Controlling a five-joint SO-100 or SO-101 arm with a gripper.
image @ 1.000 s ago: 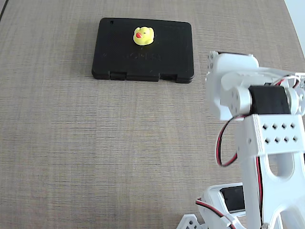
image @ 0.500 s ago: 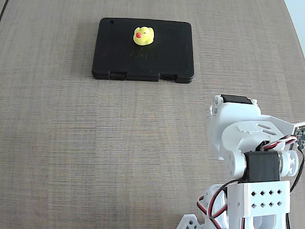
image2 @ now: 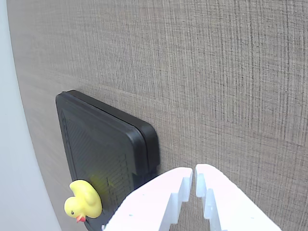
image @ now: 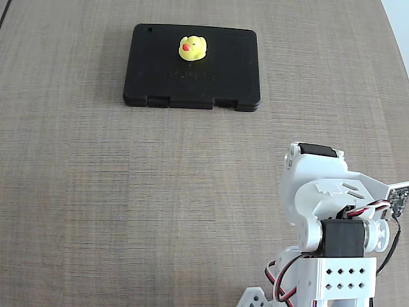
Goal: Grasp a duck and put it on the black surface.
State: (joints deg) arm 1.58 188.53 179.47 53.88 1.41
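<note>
1. Gripper [image2: 194, 177]: white fingertips nearly together with only a narrow slit between, holding nothing, above the bare table [image2: 231, 77].
2. Duck [image2: 83, 201]: well apart from the gripper, to its left in the wrist view, sitting on the black surface [image2: 101, 144].
3. Fixed view: duck [image: 192, 48] upright near the black surface's [image: 153, 70] far edge; arm [image: 332, 217] folded at lower right.

Lighting around me is bright and even, soft shadows only, no glare. Both views are sharp, though my wrist view sits rotated sideways.
</note>
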